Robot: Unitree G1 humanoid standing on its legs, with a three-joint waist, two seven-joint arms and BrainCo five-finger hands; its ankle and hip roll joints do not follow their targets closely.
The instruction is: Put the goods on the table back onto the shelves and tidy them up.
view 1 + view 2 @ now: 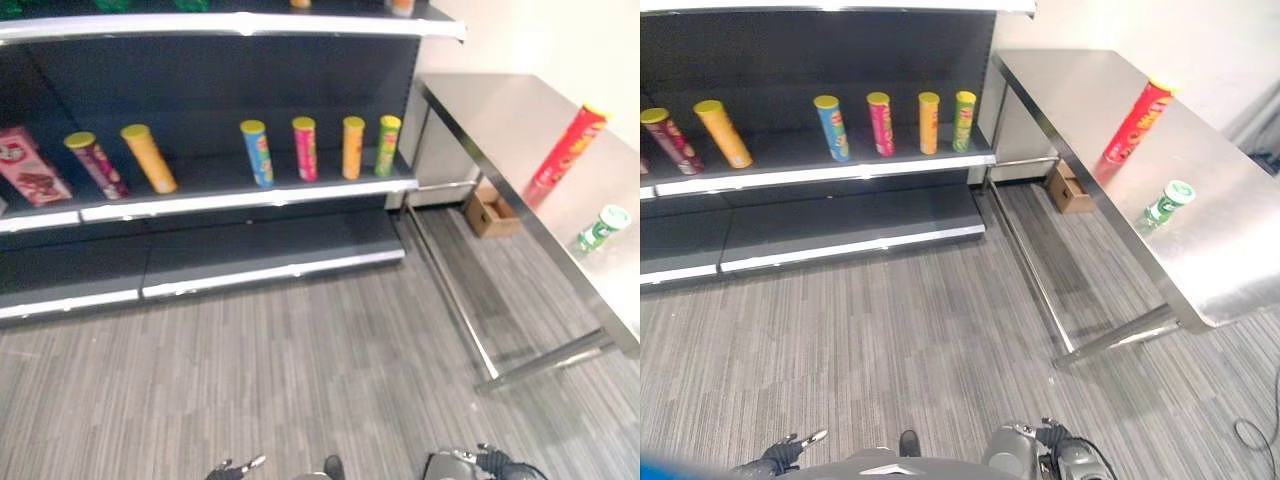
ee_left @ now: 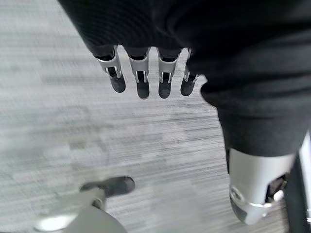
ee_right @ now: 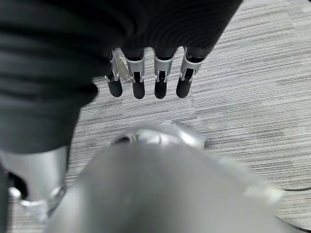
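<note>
On the steel table [image 1: 500,110] at the right, a tall red can [image 1: 563,155] stands near the far side and a small green can [image 1: 602,228] sits closer to the front edge. The middle shelf [image 1: 250,197] carries a row of upright cans: maroon [image 1: 96,164], orange [image 1: 149,157], blue [image 1: 257,152], pink [image 1: 305,148], orange [image 1: 353,146] and green [image 1: 387,145]. My left hand [image 2: 141,82] and right hand [image 3: 138,82] hang low over the carpet, far from table and shelves. Both have relaxed fingers and hold nothing.
A pink box [image 1: 30,167] leans at the shelf's left end. The bottom shelf [image 1: 270,265] is bare. A cardboard box [image 1: 492,212] sits on the floor under the table. Grey carpet [image 1: 300,370] stretches between me and the shelves.
</note>
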